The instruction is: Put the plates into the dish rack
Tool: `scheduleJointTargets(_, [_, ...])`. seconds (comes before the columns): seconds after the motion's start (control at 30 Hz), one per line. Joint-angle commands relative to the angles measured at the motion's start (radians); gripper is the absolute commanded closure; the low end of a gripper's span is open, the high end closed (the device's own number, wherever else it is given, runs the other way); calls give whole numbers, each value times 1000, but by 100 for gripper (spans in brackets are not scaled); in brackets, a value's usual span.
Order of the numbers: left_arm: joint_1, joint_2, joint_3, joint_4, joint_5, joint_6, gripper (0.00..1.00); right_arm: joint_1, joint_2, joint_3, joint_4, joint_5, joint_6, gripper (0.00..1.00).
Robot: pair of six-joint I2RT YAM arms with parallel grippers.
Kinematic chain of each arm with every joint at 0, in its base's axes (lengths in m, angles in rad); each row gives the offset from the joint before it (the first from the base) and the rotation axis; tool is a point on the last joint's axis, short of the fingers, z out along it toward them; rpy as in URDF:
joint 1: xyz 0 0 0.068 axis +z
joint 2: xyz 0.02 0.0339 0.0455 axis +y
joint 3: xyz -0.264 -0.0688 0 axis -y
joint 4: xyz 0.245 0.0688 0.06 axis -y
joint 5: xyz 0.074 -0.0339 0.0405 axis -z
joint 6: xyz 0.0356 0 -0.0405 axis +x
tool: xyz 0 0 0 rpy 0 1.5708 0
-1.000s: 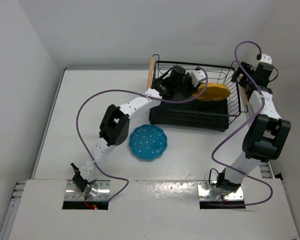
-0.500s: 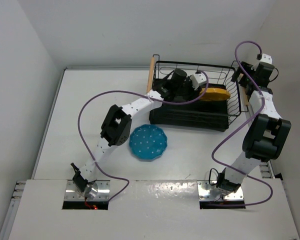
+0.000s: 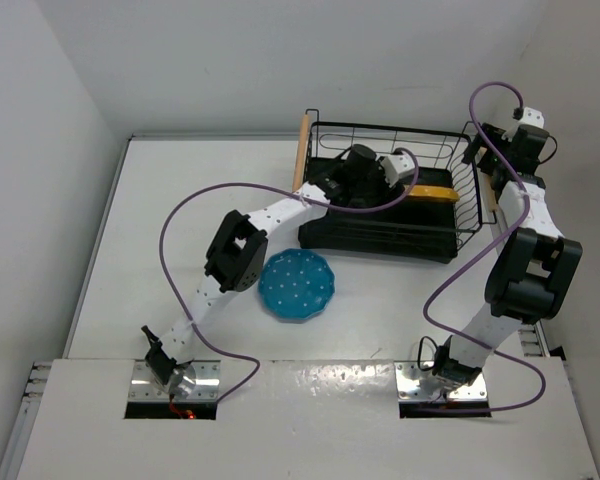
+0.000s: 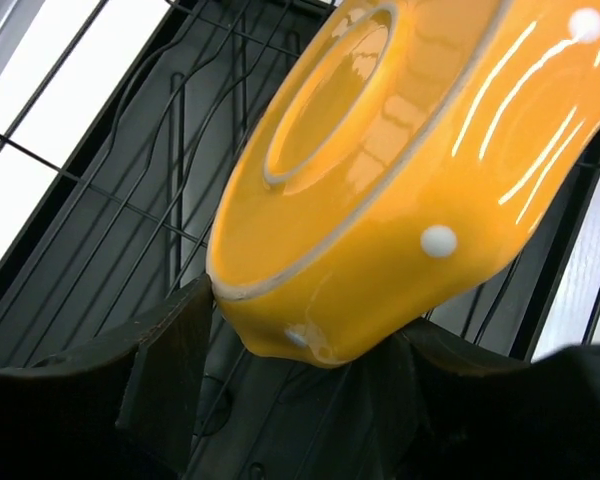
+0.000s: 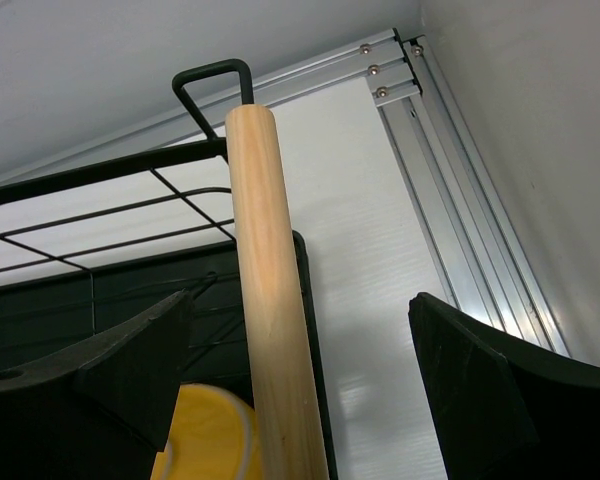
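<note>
One yellow plate (image 4: 380, 200) lies edge-on across the dish rack (image 3: 380, 235) inside the left end effector (image 4: 302, 325), grip unclear; right end effector (image 5: 300, 300) gapes near wooden handle (image 5: 265, 250).

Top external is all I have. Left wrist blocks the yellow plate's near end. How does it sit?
Observer: The yellow plate stands tilted, underside to the wrist camera, lower rim between the fingers of the left gripper; contact unclear.
Operator: Over the rack?
Observer: Yes, the dish rack wires and tray lie right behind it.
Operator: Right arm?
Observer: The right gripper is open, straddling the rack's wooden handle, gaps on both sides.
</note>
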Motion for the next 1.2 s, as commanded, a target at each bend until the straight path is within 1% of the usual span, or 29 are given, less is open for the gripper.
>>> scheduleJointTargets(0.0, [-30, 10, 35, -68, 78, -43, 42, 32, 37, -41, -73, -84, 11, 12])
scheduleJointTargets(0.07, [-30, 10, 57, -68, 87, -53, 52, 33, 34, -41, -72, -87, 11, 12])
scheduleJointTargets(0.1, [-21, 10, 58, -68, 99, -53, 66, 33, 31, -38, -72, -90, 11, 12])
scheduleJointTargets(0.17, [-21, 10, 88, -68, 108, -83, 78, 32, 31, -38, -72, -93, 10, 12])
scheduleJointTargets(0.2, [-11, 10, 88, -68, 120, -100, 81, 35, 28, -36, -73, -96, 8, 12])
scheduleJointTargets(0.3, [-1, 10, 116, -55, 160, -168, 83, 35, 25, -36, -70, -102, 5, 12])
scheduleJointTargets(0.33, [-1, 19, 125, -43, 171, -189, 85, 32, 25, -39, -70, -102, 5, 12])
scheduleJointTargets(0.43, [-1, 30, 125, -43, 183, -189, 85, 33, 19, -41, -72, -107, -4, 12])
scheduleJointTargets(0.53, [-1, 50, 114, -43, 145, -229, 85, 33, 14, -44, -69, -111, -7, 11])
scheduleJointTargets(0.63, [17, 61, 114, -43, 118, -307, 81, 33, 14, -50, -64, -119, -10, 11])
scheduleJointTargets(0.67, [17, 71, 114, -43, 117, -344, 78, 33, 17, -51, -62, -120, -13, 11])
scheduleJointTargets(0.73, [17, 84, 114, -57, 107, -367, 74, 35, 17, -51, -59, -133, -12, 11])
scheduleJointTargets(0.77, [26, 84, 114, -66, 107, -376, 67, 35, 17, -51, -59, -136, -13, 11])
scheduleJointTargets(0.93, [26, 102, 123, -75, 64, -386, 53, 33, 7, -22, -73, -169, -32, 8])
scheduleJointTargets(1.0, [26, 102, 124, -75, 64, -386, 50, 35, -1, -8, -85, -186, -45, 7])
scheduleJointTargets(1.17, [26, 111, 124, -64, 52, -386, 50, 33, -18, 44, -121, -229, -65, 6])
